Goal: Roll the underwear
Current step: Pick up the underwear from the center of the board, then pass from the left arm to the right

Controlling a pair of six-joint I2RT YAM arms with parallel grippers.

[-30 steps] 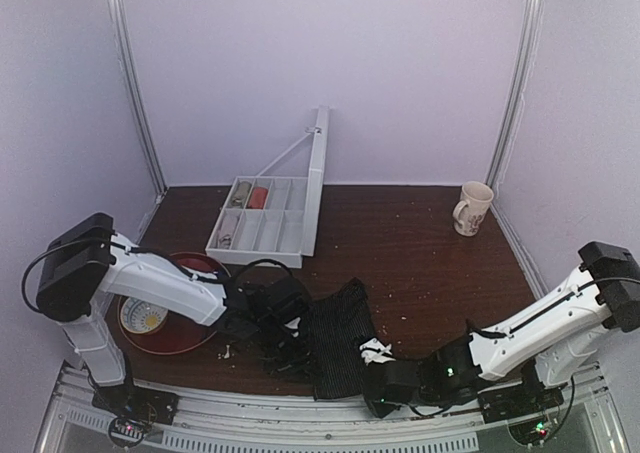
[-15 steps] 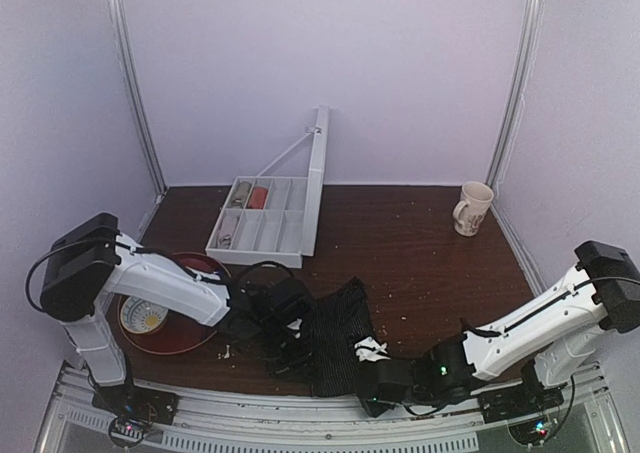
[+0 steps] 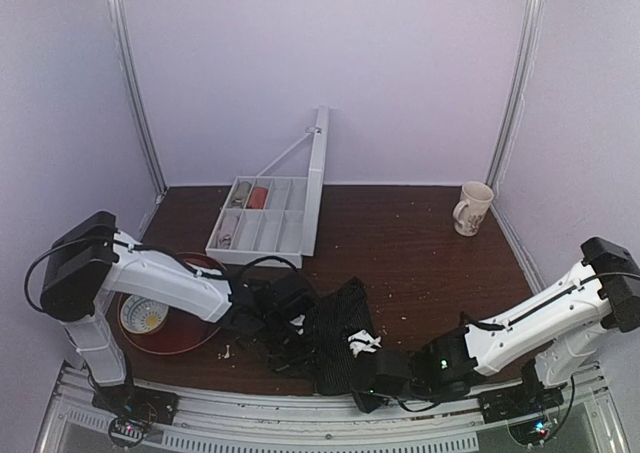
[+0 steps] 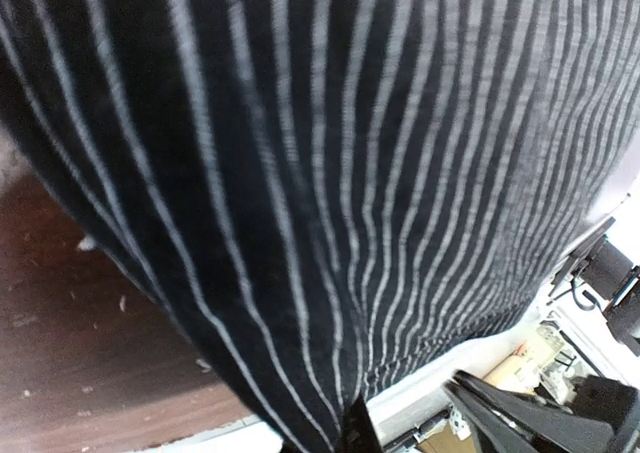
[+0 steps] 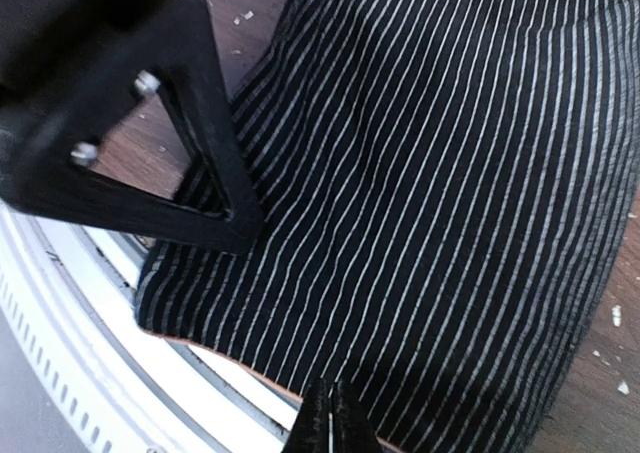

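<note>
Black underwear (image 3: 330, 338) with fine pale pinstripes, dark brown table (image 3: 420, 253), red tray (image 3: 175, 345), cream mug (image 3: 472, 209), grey compartment box (image 3: 262, 228)

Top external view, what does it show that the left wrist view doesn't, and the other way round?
Only the top external view shows the compartment box, the mug and the red tray. Only the left wrist view shows, up close, the left gripper shut on the underwear, with its pale pinstripes clear. Both show the underwear and the brown table.
</note>
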